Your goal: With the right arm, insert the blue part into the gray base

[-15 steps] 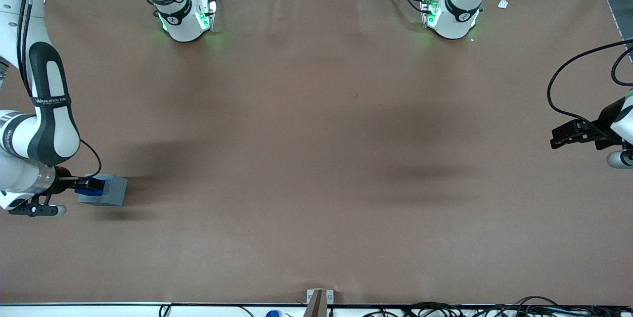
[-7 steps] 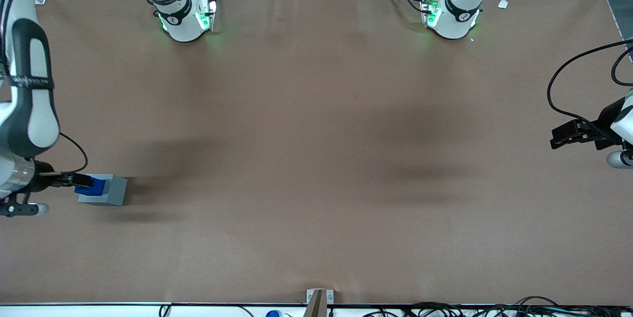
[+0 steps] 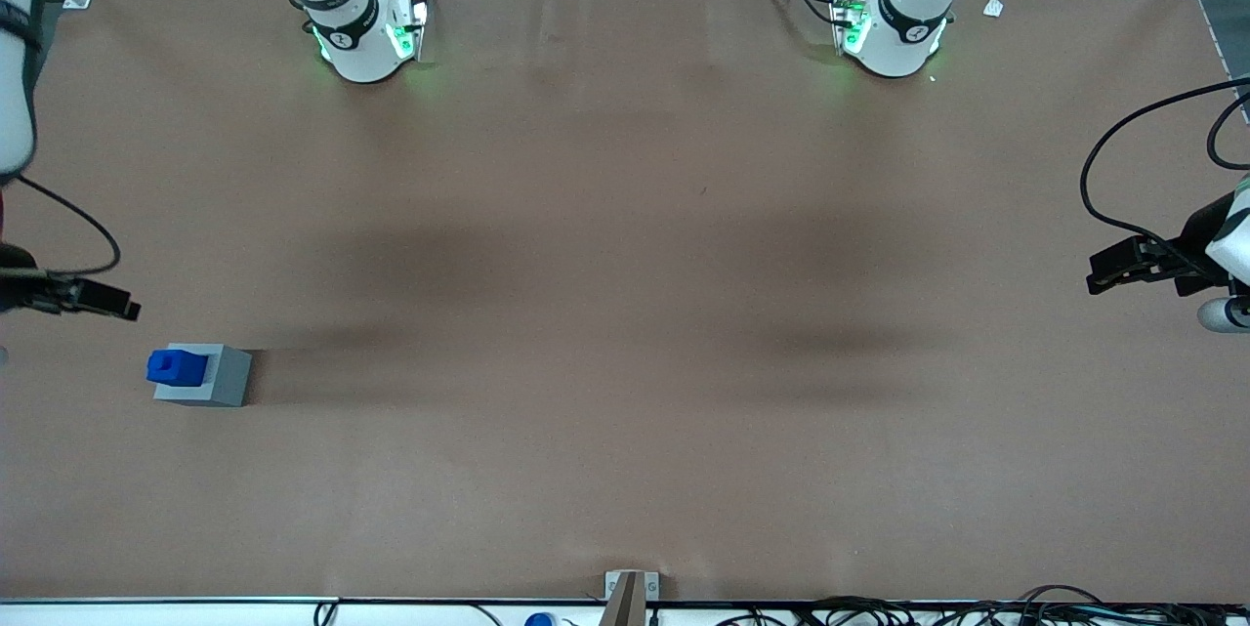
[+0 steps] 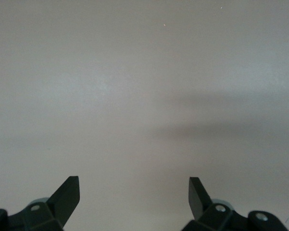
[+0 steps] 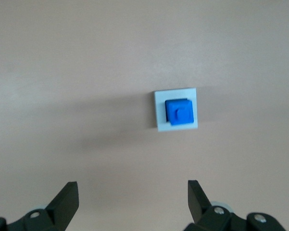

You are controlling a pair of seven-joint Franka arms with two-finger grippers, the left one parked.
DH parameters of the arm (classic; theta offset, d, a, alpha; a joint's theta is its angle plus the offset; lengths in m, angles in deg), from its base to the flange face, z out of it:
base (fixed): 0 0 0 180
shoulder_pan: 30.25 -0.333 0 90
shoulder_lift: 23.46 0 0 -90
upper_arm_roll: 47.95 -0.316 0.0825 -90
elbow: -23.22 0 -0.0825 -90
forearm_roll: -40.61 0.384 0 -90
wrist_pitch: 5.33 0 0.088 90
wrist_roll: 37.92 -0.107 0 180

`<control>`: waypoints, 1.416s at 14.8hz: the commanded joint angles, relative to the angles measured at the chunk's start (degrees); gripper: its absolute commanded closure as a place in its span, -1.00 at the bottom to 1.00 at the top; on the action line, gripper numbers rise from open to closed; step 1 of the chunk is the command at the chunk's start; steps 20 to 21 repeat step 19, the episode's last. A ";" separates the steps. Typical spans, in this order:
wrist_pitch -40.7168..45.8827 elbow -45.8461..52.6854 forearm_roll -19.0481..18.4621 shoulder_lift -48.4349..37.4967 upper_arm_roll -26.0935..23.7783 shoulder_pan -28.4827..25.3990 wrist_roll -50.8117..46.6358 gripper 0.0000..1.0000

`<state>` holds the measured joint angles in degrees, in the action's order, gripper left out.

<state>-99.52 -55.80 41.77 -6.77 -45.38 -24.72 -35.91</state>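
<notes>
1. We see the blue part (image 3: 177, 366) seated in the gray base (image 3: 221, 378), with its stepped knob standing above the base's top.
2. In the right wrist view the blue part (image 5: 180, 111) fills most of the recess in the gray base (image 5: 158, 111). A rim of gray shows all round it, but we cannot make out how deep it sits.
3. The base rests on the brown desk (image 3: 625, 313) toward the working arm's end, casting a long shadow over the surface.
4. The right arm (image 3: 15, 40) is largely cut off by the edge of the front view. Only a white and black segment and a loop of thin black cable (image 3: 73, 226) show.
5. The hand (image 3: 107, 303) hangs above the desk, nearer to the front camera than the base and well apart from it. In that view its fingers overlap, so their gap is hard to read.
6. The right wrist view settles it: the hand (image 5: 132, 198) has its two black fingertips (image 5: 67, 196) spread wide, with only bare desk between them and nothing gripped.
7. The roots of the fingers are cut off at the wrist view's edge, so we see only their tips and part of the mounts.
</notes>
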 commanded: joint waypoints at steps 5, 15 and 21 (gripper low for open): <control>3.50 -11.13 0.34 -17.72 -0.03 -3.51 -1.75 -1.00; -0.64 -21.89 0.26 -27.07 -1.17 -5.18 -3.07 -1.00; 0.07 -18.89 0.26 -26.63 -1.08 -5.09 -2.98 -1.00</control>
